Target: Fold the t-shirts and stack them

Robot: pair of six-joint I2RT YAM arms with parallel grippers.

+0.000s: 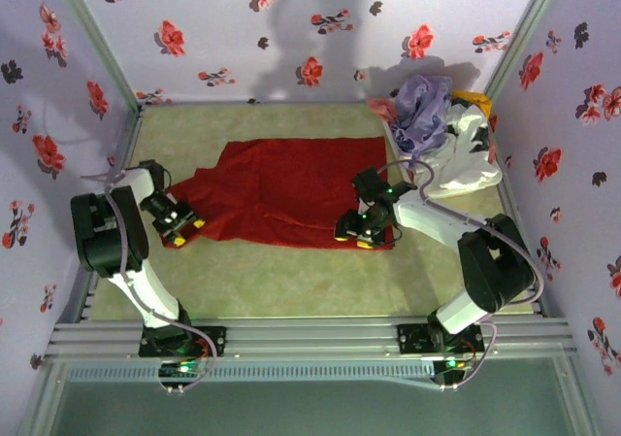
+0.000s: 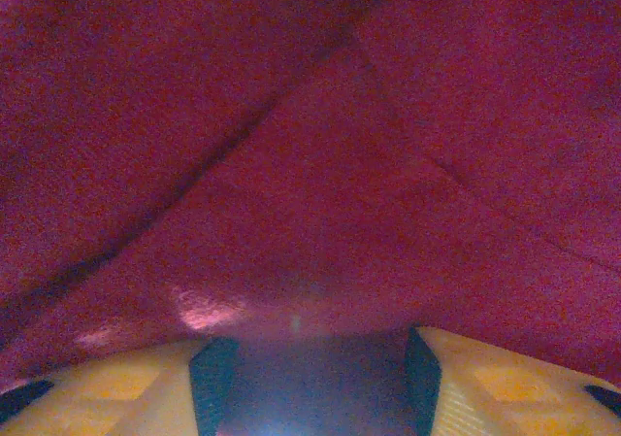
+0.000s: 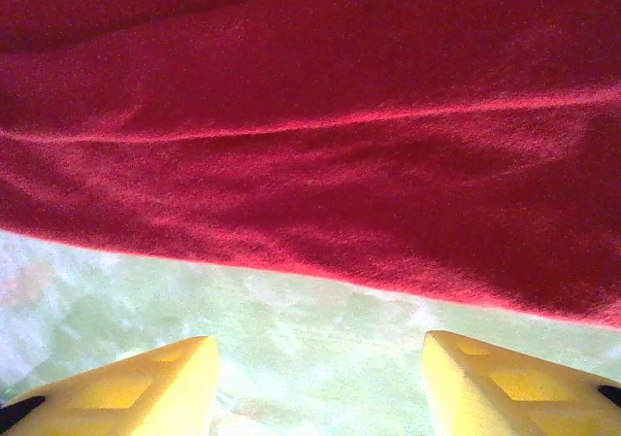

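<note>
One deep red t-shirt (image 1: 291, 188) lies spread across the middle of the pale green surface (image 1: 291, 281). Its far edge is straight and its body mostly flat. Its left side bunches into slanting folds that run toward the near left, and a thin crease crosses the cloth close to its near hem. The left tool (image 1: 184, 227) sits low at the shirt's near-left corner. In the left wrist view its two yellow fingers (image 2: 107, 387) stand apart with a dim gap between them, and red cloth, crossed by two long fold lines, rises just ahead of them. Nothing can be seen pinched there. The right tool (image 1: 354, 234) rests at the near-right corner. In the right wrist view its two yellow fingers (image 3: 136, 387) are likewise spread, with bare surface between them. The shirt's softly rippled hem lies just beyond the tips and is not gripped. At the far right, one white basket (image 1: 466, 164) stands by the wall. One crumpled lavender-purple t-shirt (image 1: 424, 111) is heaped on it, beside one white cloth. One scrap of pink fabric (image 1: 381, 109) shows at its left. One patch of yellow-orange fabric (image 1: 475, 98) shows behind it, on the right. There are five cloths, two tools and one basket.
</note>
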